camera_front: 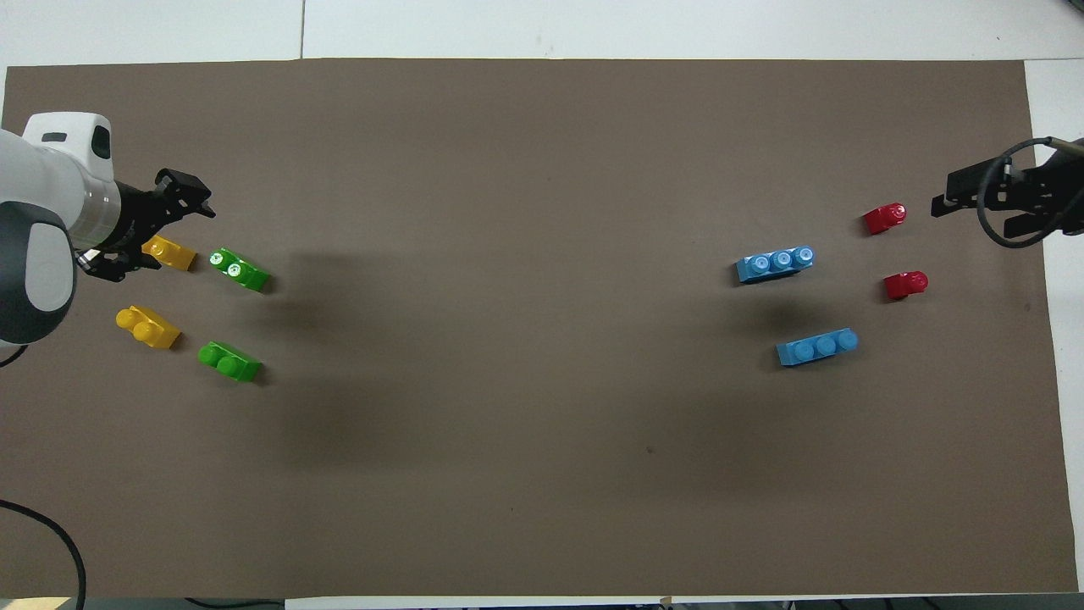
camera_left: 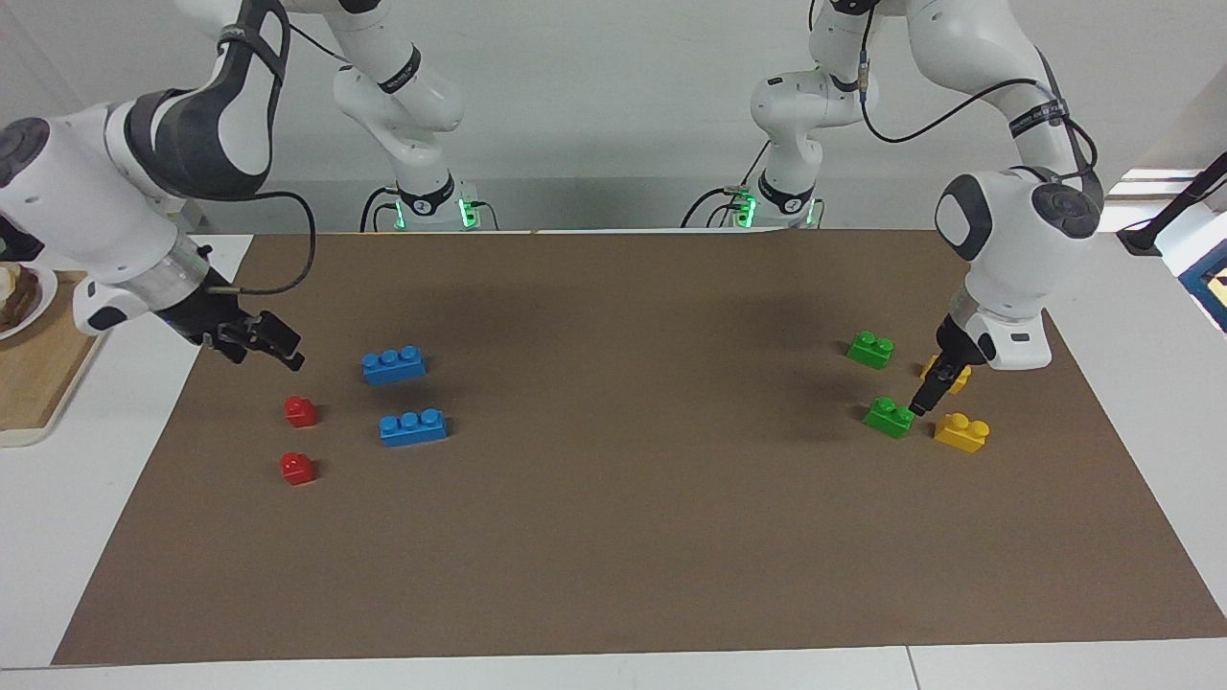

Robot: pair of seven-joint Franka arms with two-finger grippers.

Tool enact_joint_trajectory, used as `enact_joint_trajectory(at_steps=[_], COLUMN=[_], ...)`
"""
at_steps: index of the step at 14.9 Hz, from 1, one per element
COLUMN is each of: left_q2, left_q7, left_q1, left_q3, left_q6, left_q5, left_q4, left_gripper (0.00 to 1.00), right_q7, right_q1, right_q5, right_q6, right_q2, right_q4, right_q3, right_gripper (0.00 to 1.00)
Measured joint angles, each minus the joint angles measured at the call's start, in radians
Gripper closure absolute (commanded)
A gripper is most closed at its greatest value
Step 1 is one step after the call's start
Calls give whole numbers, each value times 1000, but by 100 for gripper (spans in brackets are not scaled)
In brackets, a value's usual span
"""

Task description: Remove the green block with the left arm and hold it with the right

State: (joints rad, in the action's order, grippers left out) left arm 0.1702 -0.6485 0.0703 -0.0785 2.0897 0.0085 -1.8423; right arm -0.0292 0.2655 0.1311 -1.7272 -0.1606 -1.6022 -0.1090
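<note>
Two green blocks lie on the brown mat toward the left arm's end: one farther from the robots (camera_left: pixel 890 418) (camera_front: pixel 240 268) and one nearer (camera_left: pixel 870 349) (camera_front: pixel 229 361). My left gripper (camera_left: pixel 923 399) (camera_front: pixel 152 227) is open and empty. It hangs raised beside the farther green block, over a yellow brick (camera_front: pixel 169 252), and touches neither. My right gripper (camera_left: pixel 276 347) (camera_front: pixel 974 202) is open and empty, up in the air at the mat's edge at the right arm's end, near a red brick (camera_left: pixel 301 411) (camera_front: pixel 885 219).
A second yellow brick (camera_left: pixel 961 431) (camera_front: pixel 148 327) lies beside the green blocks. A second red brick (camera_left: pixel 297 468) (camera_front: pixel 906 284) and two blue three-stud bricks (camera_left: pixel 394 365) (camera_left: pixel 413 427) lie toward the right arm's end. A wooden board (camera_left: pixel 38 364) sits off the mat.
</note>
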Motion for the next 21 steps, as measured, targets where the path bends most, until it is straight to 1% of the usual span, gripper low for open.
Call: enact_joint_trajectory(at_steps=[4,6,7,9,12,15,18,21], left_q2=[-72,-126,-150,-188,-229,-265,-286,-287], left_q7=[250,348,391,437,462,545,625,631], left_q1=[0,0,0,0,0,-1,0,0], left_q3=[-1,-1,-1,-1,-4,-10,-9,-10], left_q6=[-115,-173,-196,-226,-271,-338,-372,-372], left_q5=[0,0,0,0,0,0,0,-1], left_q4=[27,27,27,26,26,26,25,25], left_gripper=[0,0,0,0,0,0,0,0], right_q7=[97,104,104,104,104,104,104,104], right_q1=[-12,-43,-63,-89,-89,-89,-89,-89], right_q5=[-6,-23,-45,-75,-80,-80,-80,-80], right_q6=[131,189,199,195,193,193,193,193], right_q2=[122,167,179,183,176,175,175,175], right_q4=[2,1,0,-2,-4,-6,-8,-10], right_q3=[-21,-27,-28,-29,-28,-28,-28,-28], right_gripper=[0,0,0,0,0,0,0,0])
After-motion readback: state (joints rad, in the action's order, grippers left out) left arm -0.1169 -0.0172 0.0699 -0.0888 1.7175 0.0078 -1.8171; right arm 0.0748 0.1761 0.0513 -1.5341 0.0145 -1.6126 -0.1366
